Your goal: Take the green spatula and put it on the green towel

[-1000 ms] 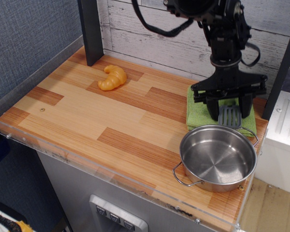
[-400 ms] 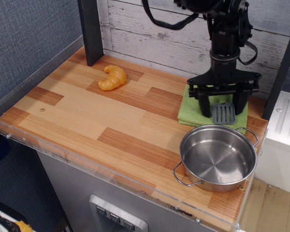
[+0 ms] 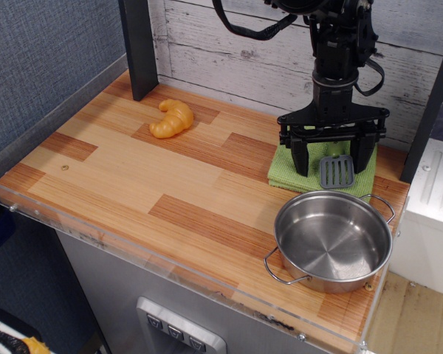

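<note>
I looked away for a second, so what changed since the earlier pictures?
The gripper shifted a little left, open jaws straddling the spatula. The spatula and towel shifted left with it, away from the pot. The spatula looks released. Croissant and pot stayed put.

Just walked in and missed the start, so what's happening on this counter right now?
A single robot arm hangs its gripper over the green towel at the back right of the wooden counter. The green spatula lies on that towel, its grey slotted blade showing between the wide-open gripper fingers, so it looks released. A steel pot sits just in front, and an orange croissant lies apart toward the back left.
</note>
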You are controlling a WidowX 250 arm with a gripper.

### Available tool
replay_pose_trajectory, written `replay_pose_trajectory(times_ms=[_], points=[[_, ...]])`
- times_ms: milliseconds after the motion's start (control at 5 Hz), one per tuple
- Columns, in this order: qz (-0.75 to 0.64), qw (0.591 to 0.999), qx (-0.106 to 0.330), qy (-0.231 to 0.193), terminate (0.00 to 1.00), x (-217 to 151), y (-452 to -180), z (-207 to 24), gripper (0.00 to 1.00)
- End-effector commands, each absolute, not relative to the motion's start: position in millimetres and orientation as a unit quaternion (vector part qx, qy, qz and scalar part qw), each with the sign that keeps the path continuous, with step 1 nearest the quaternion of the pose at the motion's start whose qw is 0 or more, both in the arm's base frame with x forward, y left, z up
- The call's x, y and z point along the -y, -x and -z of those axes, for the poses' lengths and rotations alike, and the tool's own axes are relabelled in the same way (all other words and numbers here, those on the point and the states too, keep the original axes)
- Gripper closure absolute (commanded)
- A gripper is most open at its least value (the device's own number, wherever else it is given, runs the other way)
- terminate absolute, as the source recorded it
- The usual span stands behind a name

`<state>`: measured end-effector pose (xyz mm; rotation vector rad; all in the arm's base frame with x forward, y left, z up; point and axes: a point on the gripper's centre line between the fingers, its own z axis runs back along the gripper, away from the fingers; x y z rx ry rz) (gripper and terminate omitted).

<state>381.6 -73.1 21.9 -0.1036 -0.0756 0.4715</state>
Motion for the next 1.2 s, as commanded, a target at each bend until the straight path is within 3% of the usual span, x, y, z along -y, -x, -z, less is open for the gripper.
replay_pose_trajectory(times_ms=[0, 400, 1000], points=[[-0.239, 0.965, 0.083, 0.073, 0.0, 72.2, -375.9, -69.6, 0.0], [-0.241, 0.959, 0.107, 0.107, 0.0, 70.9, -376.3, -99.6, 0.0], [-0.231, 0.953, 0.145, 0.129, 0.0, 63.7, -355.0, -153.4, 0.0]])
